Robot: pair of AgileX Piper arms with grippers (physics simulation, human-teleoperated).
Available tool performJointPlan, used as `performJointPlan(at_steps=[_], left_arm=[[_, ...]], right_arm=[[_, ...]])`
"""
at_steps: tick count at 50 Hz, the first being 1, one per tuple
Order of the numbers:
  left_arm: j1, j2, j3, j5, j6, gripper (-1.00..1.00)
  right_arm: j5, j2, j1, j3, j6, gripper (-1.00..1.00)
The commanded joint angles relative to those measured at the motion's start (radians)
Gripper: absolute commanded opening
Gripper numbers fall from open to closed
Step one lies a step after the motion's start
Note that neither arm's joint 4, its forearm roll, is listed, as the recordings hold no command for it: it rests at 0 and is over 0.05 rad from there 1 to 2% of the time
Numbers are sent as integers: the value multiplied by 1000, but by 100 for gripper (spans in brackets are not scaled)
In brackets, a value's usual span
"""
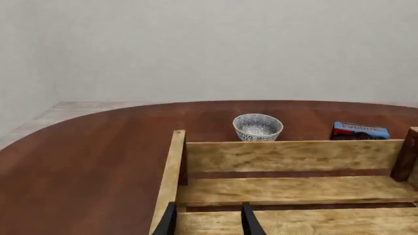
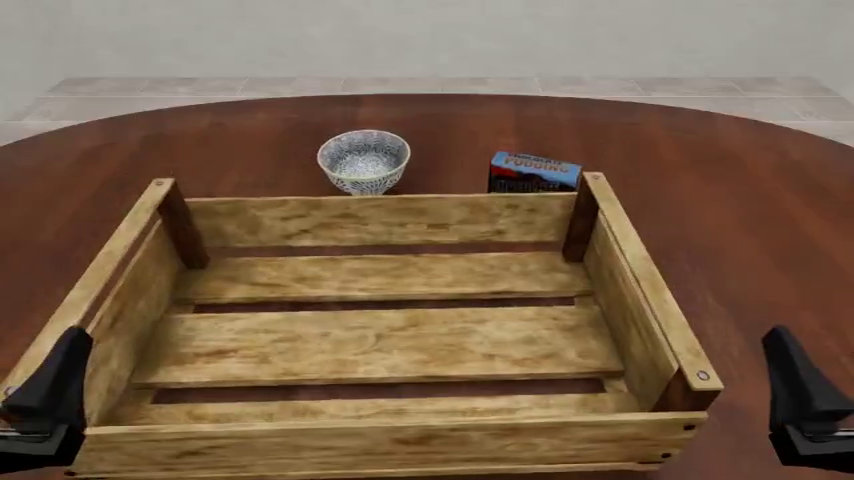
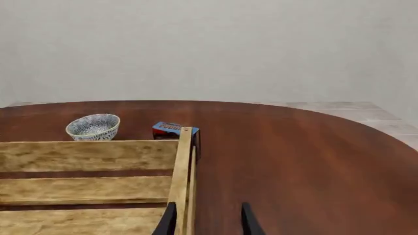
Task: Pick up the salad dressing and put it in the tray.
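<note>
Round dark-wood table (image 2: 747,200), plain pale wall behind. Left gripper (image 1: 207,220) and right gripper (image 3: 207,220) both parted, holding nothing, hovering low at the tray's (image 2: 387,222) two near corners. Inside the tray: bare slats. Salad dressing nowhere visible in any view; pickup and placement both judged undone.
</note>
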Motion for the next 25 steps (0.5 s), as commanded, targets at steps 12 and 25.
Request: performJointPlan(at_steps=[12,25], left_arm=[[15,11,-2,0,30,100],[76,-1,-87,62,87,100]], right_arm=[[4,-1,8,-10,10,100],[-2,0,4,-4,14,100]])
